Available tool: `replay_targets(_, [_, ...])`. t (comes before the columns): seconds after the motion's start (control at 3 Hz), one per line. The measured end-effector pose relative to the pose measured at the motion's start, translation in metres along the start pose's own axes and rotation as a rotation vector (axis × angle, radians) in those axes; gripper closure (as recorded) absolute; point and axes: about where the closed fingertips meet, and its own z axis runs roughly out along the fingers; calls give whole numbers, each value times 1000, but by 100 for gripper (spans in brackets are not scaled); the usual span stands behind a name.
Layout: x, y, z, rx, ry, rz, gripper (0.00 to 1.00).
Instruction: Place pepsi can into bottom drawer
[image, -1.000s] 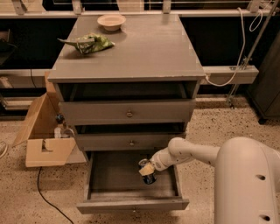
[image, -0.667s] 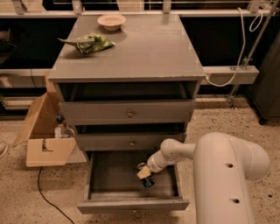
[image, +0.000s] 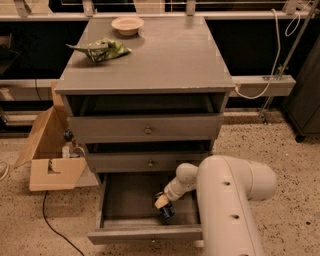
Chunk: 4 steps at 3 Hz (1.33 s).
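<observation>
the tool sits in the bottom drawer shut on the top of the pepsi can — can's partly hidden, but it's gripping.

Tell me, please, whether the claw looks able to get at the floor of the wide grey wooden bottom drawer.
Probably yes: the bottom drawer stands pulled out with its floor uncovered, and the claw is down inside it on the right, at the small dark-blue metal pepsi can.

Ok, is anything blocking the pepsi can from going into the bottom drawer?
Nothing visible does. The pepsi can is already down inside the open bottom drawer, towards its front right, right at the gripper.
</observation>
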Motion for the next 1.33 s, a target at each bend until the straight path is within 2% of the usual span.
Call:
replay_targets(0.67, [20,-23,52,12,2,123,97])
replay_targets(1.0, [20,-23,52,12,2,123,74])
replay_targets(1.33, [20,-23,52,12,2,123,43])
